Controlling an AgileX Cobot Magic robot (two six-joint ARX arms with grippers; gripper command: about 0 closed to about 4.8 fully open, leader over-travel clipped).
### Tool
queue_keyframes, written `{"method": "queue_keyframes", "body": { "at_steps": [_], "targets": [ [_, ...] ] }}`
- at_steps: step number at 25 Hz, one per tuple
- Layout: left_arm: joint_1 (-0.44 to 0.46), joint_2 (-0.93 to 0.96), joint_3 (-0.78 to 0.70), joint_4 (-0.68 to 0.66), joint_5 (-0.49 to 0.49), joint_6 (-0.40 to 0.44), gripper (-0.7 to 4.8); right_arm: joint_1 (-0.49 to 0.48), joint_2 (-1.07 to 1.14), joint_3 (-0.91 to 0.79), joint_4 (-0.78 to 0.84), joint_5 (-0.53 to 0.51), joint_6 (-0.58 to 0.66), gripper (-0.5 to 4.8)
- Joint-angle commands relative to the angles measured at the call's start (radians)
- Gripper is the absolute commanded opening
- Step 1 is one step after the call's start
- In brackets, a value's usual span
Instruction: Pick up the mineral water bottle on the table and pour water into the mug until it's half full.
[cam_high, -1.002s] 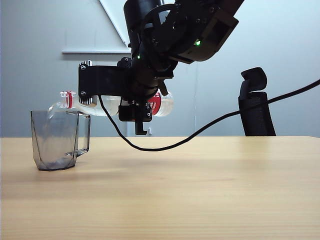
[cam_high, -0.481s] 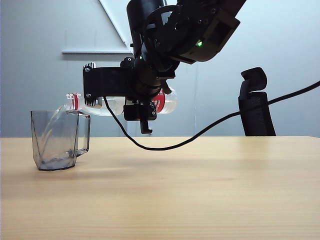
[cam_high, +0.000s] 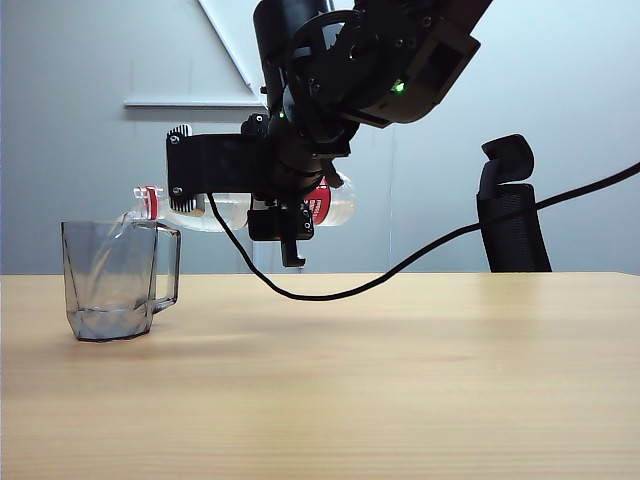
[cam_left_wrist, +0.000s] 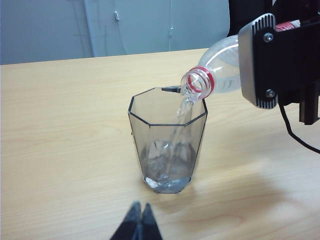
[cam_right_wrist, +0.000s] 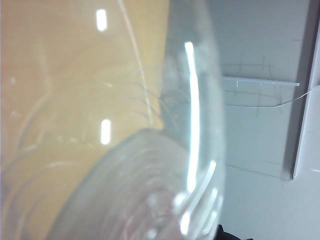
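- The right gripper (cam_high: 285, 205) clamps the mineral water bottle (cam_high: 225, 211) mid-body above the table (cam_high: 400, 370).
- The bottle's long axis lies near level, mouth over the mug (cam_left_wrist: 167, 142) rim.
- Water (cam_left_wrist: 177, 127) streams in; the level looks low.
- The left gripper (cam_left_wrist: 137, 225), fingers pressed together, sits near the mug, idle.

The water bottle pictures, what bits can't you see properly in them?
- Right gripper, exterior view: its fingers are lost against the black arm, so the grip on the mineral water bottle is unclear.
- Right wrist view: the bottle fills the picture as a blur; no mug shows.
- Left gripper, left wrist view: cut off by the picture's edge.
- Bottle label, exterior view: mostly hidden behind the arm.
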Motion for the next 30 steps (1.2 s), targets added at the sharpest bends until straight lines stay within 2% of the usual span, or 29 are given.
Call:
{"method": "queue_keyframes", "body": {
  "at_steps": [1, 30],
  "targets": [
    [0.0, 0.0, 0.002, 0.013, 0.001, -0.003, -0.02, 0.001, -0.012, 0.01, 0.066, 0.012, -0.027, 2.6],
    [0.0, 0.0, 0.002, 0.013, 0.001, -0.003, -0.02, 0.0, -0.012, 0.01, 0.102, 0.012, -0.051, 2.6]
  ]
}}
